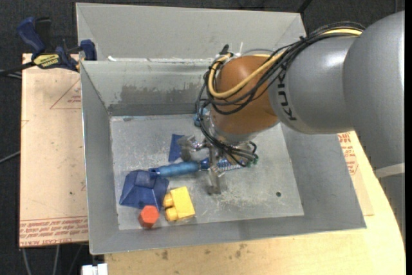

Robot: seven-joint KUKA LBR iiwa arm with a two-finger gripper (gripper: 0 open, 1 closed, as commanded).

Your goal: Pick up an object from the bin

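Here, one blue rod (175,169), flat on the floor of the bin (273,170), a little left of the middle. Long axis almost level across the view, left end slightly lower and resting against a dark blue crumpled cloth (138,189), right end pointing toward the arm's side. The rod's middle sits directly under the gripper (203,167), between its two fingers (214,185): one finger above and left of that middle, the other below and right of it. Fingers spread wide; cannot tell whether either one touches the rod. Not lifted, lying on the metal.

Around it, counted: one smaller blue scrap (176,145) just above the rod, near the upper finger; one yellow block (179,204) below the rod, near the front wall; one small orange piece (149,216) touching the yellow block's left side. Above the gripper, the orange cover (248,100) with looped cables, then the grey arm (335,87) running off to the right.
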